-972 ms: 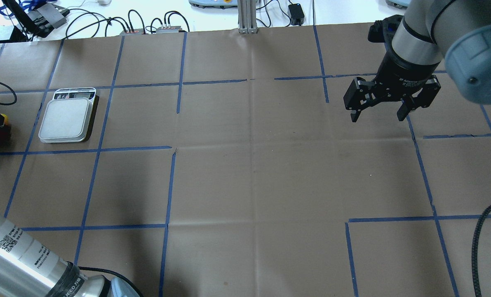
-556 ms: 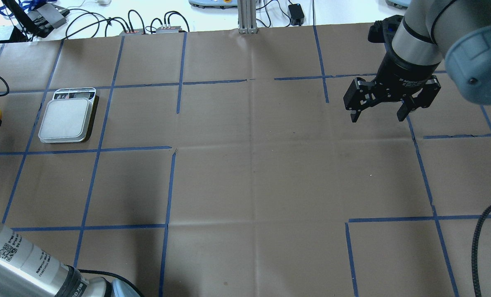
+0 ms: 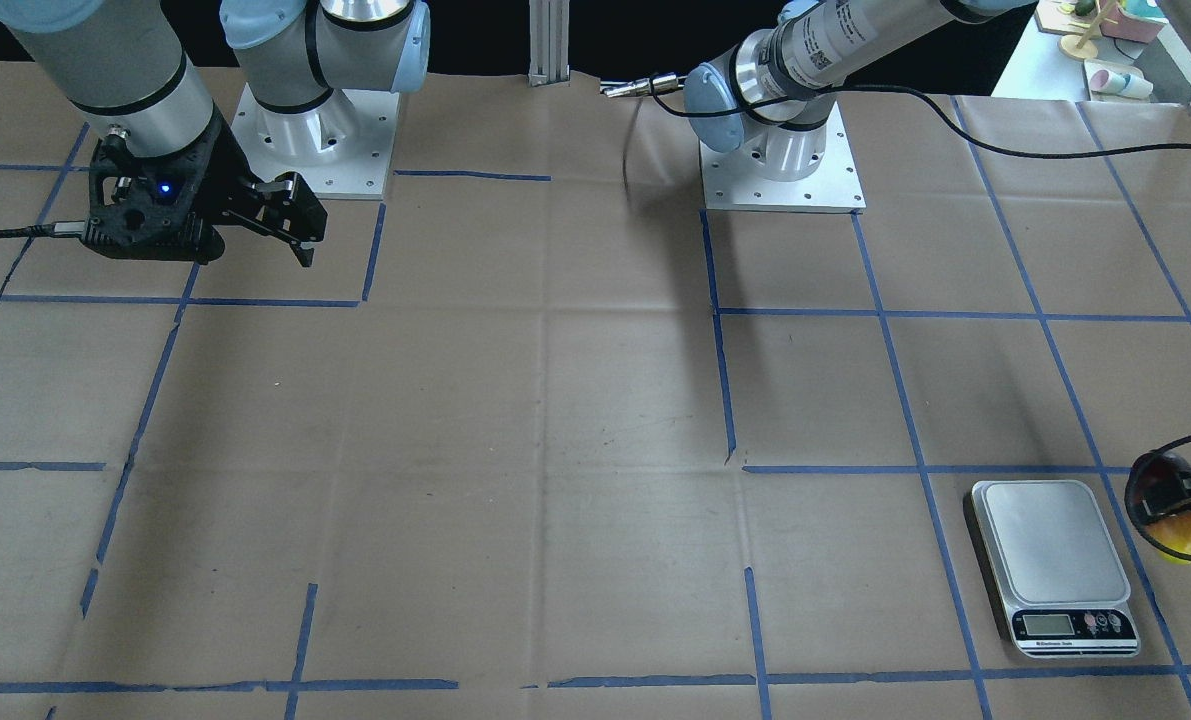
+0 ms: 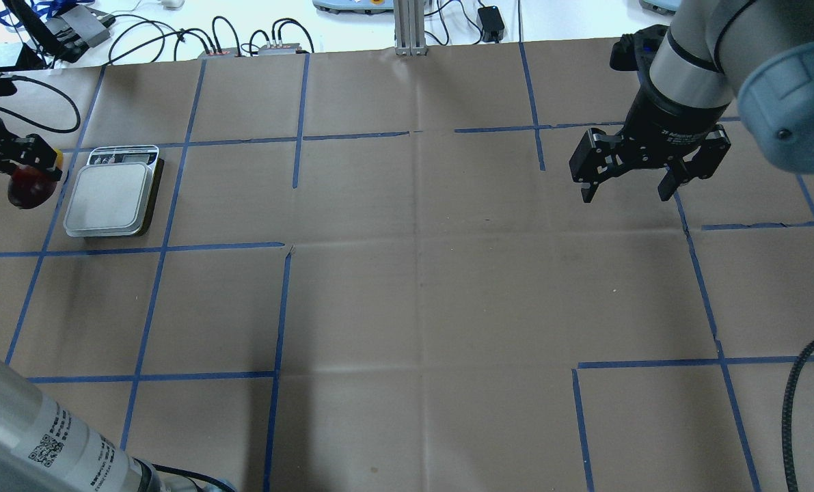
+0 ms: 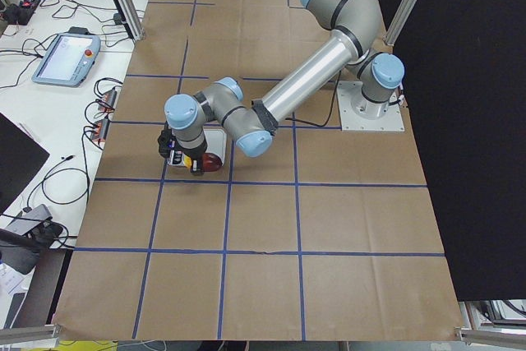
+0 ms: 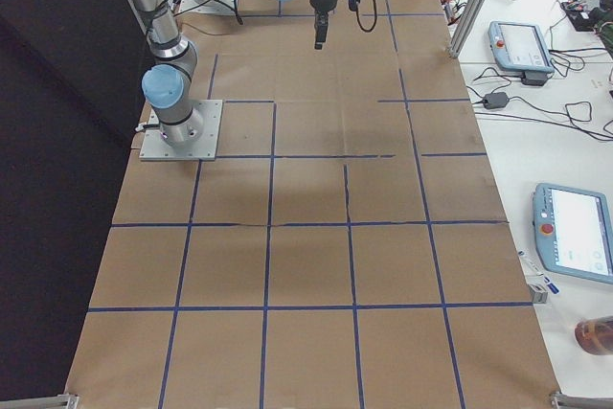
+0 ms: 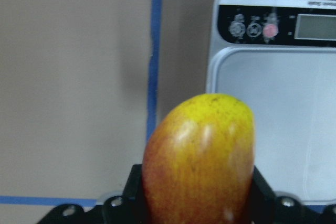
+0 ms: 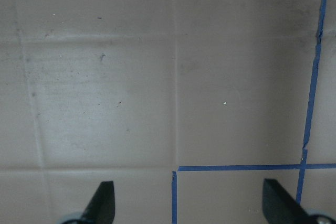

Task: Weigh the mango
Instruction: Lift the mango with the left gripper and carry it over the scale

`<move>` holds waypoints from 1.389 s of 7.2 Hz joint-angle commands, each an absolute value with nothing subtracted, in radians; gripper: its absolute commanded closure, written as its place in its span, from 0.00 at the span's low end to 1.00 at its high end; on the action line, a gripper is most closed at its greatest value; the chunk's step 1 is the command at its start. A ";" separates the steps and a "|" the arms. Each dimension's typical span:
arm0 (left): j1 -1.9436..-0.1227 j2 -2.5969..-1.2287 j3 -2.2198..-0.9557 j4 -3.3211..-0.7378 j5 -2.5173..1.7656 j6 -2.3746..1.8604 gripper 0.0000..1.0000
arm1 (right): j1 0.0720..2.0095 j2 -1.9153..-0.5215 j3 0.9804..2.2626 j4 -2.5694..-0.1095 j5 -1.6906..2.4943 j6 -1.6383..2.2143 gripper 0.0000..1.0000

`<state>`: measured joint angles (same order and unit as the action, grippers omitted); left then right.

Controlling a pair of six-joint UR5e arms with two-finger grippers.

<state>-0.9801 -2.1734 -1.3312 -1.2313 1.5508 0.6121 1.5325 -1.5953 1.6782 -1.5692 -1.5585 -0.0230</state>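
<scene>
Between the fingers of the left pincer (image 4: 29, 174) sits the mango (image 7: 199, 156), clamped across its middle with the yellow end pointing out ahead of the wrist camera and the red end level out the other side of the fingers. The hold covers only a narrow band of smooth, glossy skin, so a quick swing or a tilt could let the fruit slide or twist out.

Just beside it lies the scale (image 4: 109, 198). In the wrist view the fruit lines up over the blue tape and the platform's near edge, not over its middle. I judge the carry to be unfinished. Letting go from this spot would probably drop the mango on the rim or on the surface (image 4: 413, 287), and an oval fruit set off-centre can roll off. How high it hangs I cannot tell. A drop from height could jolt the scale, and pressing down with the fingers closed would spoil the reading. The display and buttons lie at the far end and should not be covered.

Well apart, the right pincer (image 4: 627, 188) hangs spread wide and empty.
</scene>
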 commanded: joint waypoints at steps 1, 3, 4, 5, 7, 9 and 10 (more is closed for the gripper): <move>-1.038 -2.189 -1.348 -1.217 1.551 0.598 0.78 | 1.532 -1.595 1.678 -1.569 -1.559 -0.023 0.00; -1.060 -2.215 -1.364 -1.178 1.549 0.595 0.72 | 1.532 -1.595 1.678 -1.569 -1.559 -0.023 0.00; -1.061 -2.223 -1.367 -1.158 1.549 0.597 0.72 | 1.532 -1.595 1.678 -1.569 -1.559 -0.023 0.00; -1.062 -2.226 -1.370 -1.158 1.551 0.598 0.71 | 1.532 -1.595 1.678 -1.569 -1.559 -0.023 0.00; -1.063 -2.229 -1.371 -1.158 1.549 0.589 0.37 | 1.532 -1.595 1.678 -1.569 -1.559 -0.023 0.00; -1.063 -2.227 -1.371 -1.160 1.551 0.587 0.00 | 1.532 -1.595 1.678 -1.569 -1.559 -0.023 0.00; -1.065 -2.218 -1.371 -1.160 1.554 0.589 0.00 | 1.532 -1.595 1.678 -1.569 -1.559 -0.023 0.00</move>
<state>-1.0636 -2.2255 -1.3713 -1.1595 1.5511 0.5881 1.5324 -1.5954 1.6781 -1.5693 -1.5585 -0.0230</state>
